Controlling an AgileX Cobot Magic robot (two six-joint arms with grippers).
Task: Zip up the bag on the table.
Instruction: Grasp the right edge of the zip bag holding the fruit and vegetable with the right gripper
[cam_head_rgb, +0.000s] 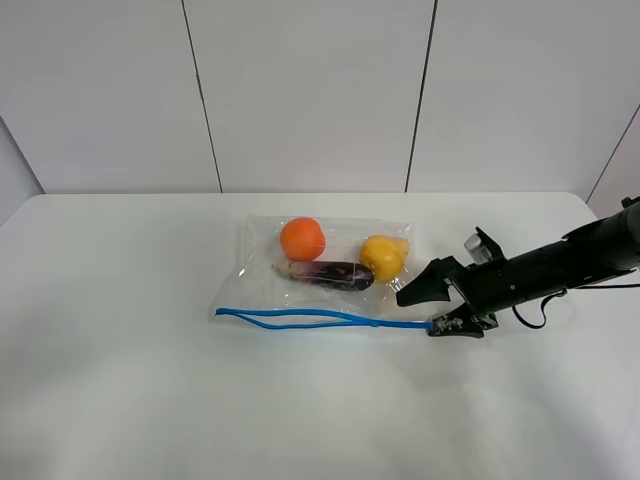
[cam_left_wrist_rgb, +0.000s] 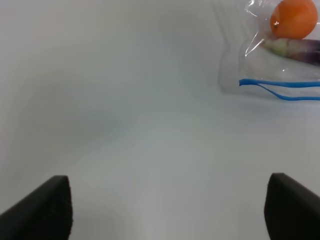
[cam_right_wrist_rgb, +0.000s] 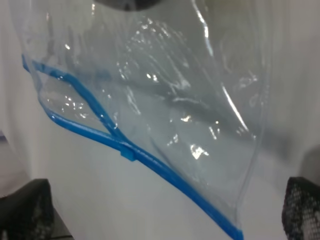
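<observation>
The clear bag (cam_head_rgb: 330, 275) lies flat in the middle of the white table (cam_head_rgb: 150, 380), holding an orange, a yellow fruit and a dark purple vegetable. Its blue zipper strip (cam_head_rgb: 300, 319) runs along the near edge; the two tracks gape apart on the left and join near a small slider (cam_head_rgb: 376, 321). My right gripper (cam_head_rgb: 434, 307) is open at the bag's right zipper corner, its fingers straddling that corner (cam_right_wrist_rgb: 235, 232). The slider (cam_right_wrist_rgb: 127, 151) shows in the right wrist view. My left gripper (cam_left_wrist_rgb: 167, 210) is open over bare table, well short of the bag's left end (cam_left_wrist_rgb: 250, 75).
The left arm is outside the exterior high view. The right arm (cam_head_rgb: 560, 262) reaches in from the right edge, low over the table. White wall panels (cam_head_rgb: 310, 90) stand behind the table's far edge.
</observation>
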